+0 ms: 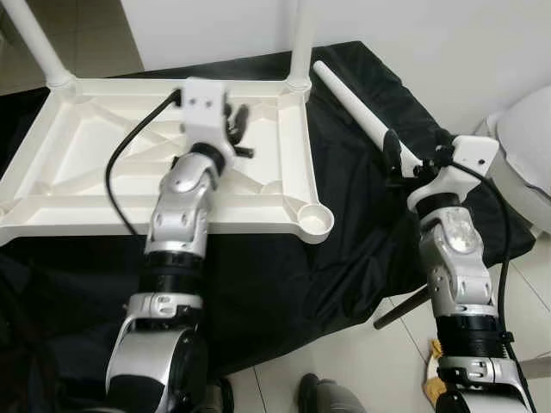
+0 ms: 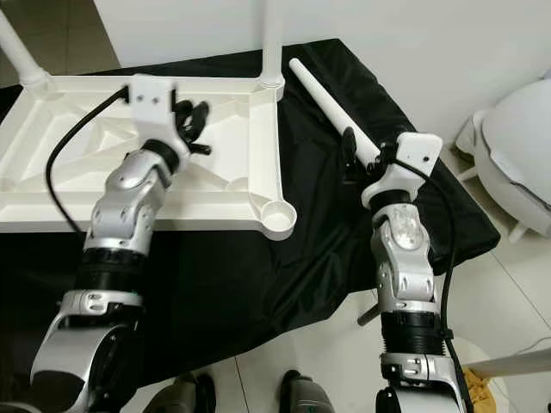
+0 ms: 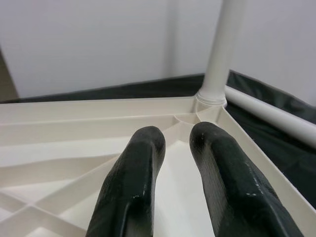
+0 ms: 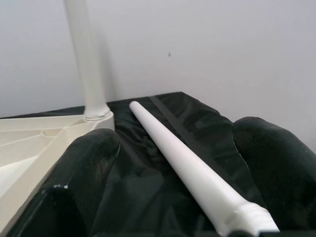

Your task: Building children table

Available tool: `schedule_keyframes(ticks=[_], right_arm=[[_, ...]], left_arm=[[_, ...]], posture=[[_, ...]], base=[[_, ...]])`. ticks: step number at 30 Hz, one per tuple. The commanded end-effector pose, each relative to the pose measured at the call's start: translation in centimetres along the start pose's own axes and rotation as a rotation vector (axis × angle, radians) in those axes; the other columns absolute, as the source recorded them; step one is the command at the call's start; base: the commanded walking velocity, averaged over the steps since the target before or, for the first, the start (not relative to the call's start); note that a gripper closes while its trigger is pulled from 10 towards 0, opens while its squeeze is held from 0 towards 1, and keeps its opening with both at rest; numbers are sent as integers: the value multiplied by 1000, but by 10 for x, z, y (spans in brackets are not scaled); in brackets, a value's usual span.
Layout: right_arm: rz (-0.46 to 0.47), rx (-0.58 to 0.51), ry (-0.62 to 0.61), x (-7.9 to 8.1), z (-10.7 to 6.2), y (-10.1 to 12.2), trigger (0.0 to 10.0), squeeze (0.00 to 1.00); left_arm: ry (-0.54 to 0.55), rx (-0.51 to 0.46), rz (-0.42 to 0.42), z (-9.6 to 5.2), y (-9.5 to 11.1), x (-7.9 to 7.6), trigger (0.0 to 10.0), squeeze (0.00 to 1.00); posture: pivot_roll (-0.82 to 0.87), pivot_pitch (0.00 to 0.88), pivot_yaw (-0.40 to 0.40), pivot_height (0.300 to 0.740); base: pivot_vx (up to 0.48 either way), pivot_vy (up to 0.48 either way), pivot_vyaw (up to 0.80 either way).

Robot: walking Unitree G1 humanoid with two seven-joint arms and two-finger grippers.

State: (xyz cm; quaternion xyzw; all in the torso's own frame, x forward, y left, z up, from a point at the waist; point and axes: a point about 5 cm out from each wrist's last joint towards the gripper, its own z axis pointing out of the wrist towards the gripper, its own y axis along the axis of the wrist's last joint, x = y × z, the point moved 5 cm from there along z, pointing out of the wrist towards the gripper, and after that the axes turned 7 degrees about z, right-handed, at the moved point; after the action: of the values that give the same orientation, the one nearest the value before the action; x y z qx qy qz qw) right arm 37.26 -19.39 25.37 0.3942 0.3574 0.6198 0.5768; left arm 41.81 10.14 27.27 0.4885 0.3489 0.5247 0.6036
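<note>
The white table top [image 1: 86, 172] lies upside down on a black cloth [image 1: 344, 249]. Two white legs stand screwed into its far corners, one on the right [image 1: 301, 43] and one on the left [image 1: 34, 43]. Its near right corner socket [image 1: 316, 219] holds nothing. A loose white leg [image 1: 349, 103] lies on the cloth to the right of the top. My right gripper [image 1: 405, 163] is open, its fingers on either side of that leg's [image 4: 187, 163] thick end without touching it. My left gripper [image 1: 238, 129] hovers partly open over the ribbed underside [image 3: 74, 148], near the far right corner.
A white rounded object [image 1: 525, 146] stands on the tiled floor at the right. A dark rod [image 1: 400, 310] pokes out from under the cloth's near right edge. A white wall [image 1: 215, 26] rises behind the table top. The robot's feet [image 1: 323, 396] show at the bottom.
</note>
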Motion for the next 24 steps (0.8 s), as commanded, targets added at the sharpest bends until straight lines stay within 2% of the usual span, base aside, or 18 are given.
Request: schedule_keyframes(ticks=[1,3,10,15,19,20,22,24], right_arm=[[-13,2,-9,1,-3,-4,10000,0],[-19,8,-15,7,-7,-9,10000,0],[-61,46,-1,25,-17,-22,10000,0],[-88,33,-4,31,-18,-22,10000,0],[-152,32,43,38,-17,-24,10000,0],[-130,47,28,31,-17,-26,10000,0],[-131,71,-66,7,-16,-31,10000,0],[-119,90,-112,-5,-16,-34,10000,0]], left_arm=[[24,-40,-6,-4,7,4,10000,0],[73,-55,20,-12,4,16,10000,0],[114,-53,121,-22,-1,24,10000,0],[123,-56,94,-25,0,23,10000,0],[112,-57,77,-28,-1,20,10000,0],[101,-54,78,-30,-3,19,10000,0],[74,-55,107,-34,-3,16,10000,0],[62,-57,110,-36,-3,15,10000,0]], posture=[[-72,113,28,740],[-70,96,36,740],[-66,81,37,740],[-66,75,33,740],[-64,71,23,740],[-61,70,21,740],[-61,71,21,740],[-60,68,20,740]], base=[[0,0,0],[0,0,0],[0,0,0],[0,0,0],[0,0,0],[0,0,0],[0,0,0],[0,0,0]])
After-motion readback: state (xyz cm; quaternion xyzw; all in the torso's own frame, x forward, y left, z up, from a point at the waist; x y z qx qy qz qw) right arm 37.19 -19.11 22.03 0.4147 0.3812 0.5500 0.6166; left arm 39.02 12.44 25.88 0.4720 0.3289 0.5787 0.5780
